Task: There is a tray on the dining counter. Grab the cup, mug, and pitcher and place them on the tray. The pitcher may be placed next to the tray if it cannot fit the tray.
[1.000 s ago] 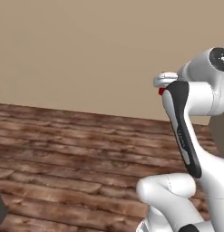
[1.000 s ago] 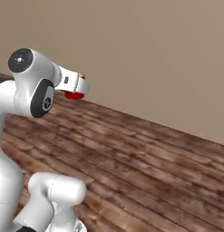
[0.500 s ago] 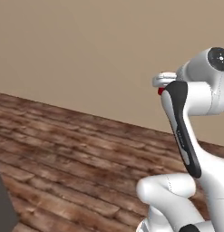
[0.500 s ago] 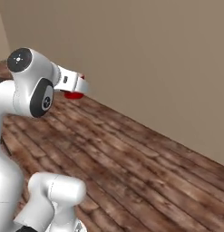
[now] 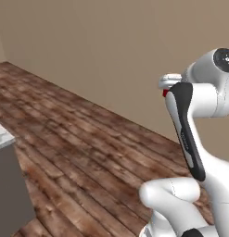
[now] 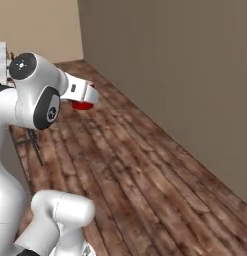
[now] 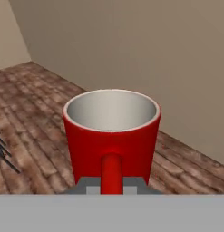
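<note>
The mug (image 7: 111,136) is red with a white inside, and its handle faces the hand camera. My gripper (image 7: 111,186) is shut on that handle and holds the mug upright in the air. In the right base view the mug (image 6: 83,105) hangs under the gripper (image 6: 86,98) at the end of the raised arm. In the left base view only a red sliver of the mug (image 5: 165,93) peeks out behind the arm. A corner of the dining counter (image 5: 2,135), white on top with a grey side, enters at the left edge. The tray, the cup and the pitcher are out of view.
Brown wooden floor (image 5: 88,152) stretches ahead to a plain beige wall (image 6: 185,65). Thin dark legs of some furniture (image 6: 36,146) stand by the arm at the left of the right base view, and again in the hand view (image 7: 2,152).
The whole scene has shifted in both base views, so the base has moved. The counter corner has come further into the left base view. The arm still holds the mug the same way.
</note>
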